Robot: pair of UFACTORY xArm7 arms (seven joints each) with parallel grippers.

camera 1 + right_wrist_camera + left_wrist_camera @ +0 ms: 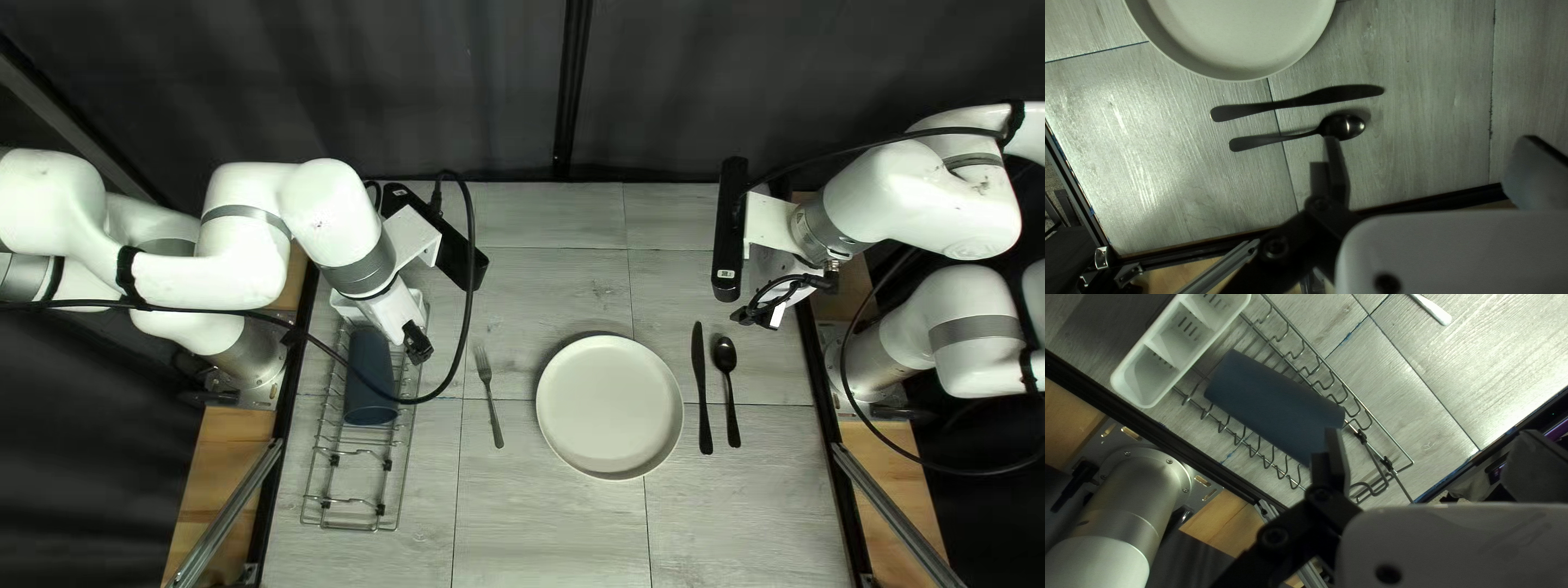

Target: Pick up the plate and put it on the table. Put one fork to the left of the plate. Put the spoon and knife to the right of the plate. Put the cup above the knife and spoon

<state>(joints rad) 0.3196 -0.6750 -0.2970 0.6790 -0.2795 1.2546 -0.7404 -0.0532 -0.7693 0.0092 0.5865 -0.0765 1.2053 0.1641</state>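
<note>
A white plate (pixel 609 406) lies on the table's middle. A silver fork (pixel 488 396) rests to its left, a black knife (pixel 700 388) and a black spoon (pixel 727 384) to its right. The dark blue cup (pixel 369 376) lies on its side in the wire rack (pixel 351 482) at the left. My left gripper (pixel 418 343) hovers open well above the cup (pixel 1274 406), one finger (pixel 1336 457) over its end. My right gripper (pixel 761 314) hangs open and empty beyond the spoon (pixel 1306 132) and knife (pixel 1298 102), beside the plate (pixel 1237 32).
A white cutlery caddy (pixel 1180 343) stands at the rack's far end, partly under my left wrist. The fork's handle tip (pixel 1429 308) shows past the rack (pixel 1372 433). Black table rails run along both sides, with wooden boards outside them.
</note>
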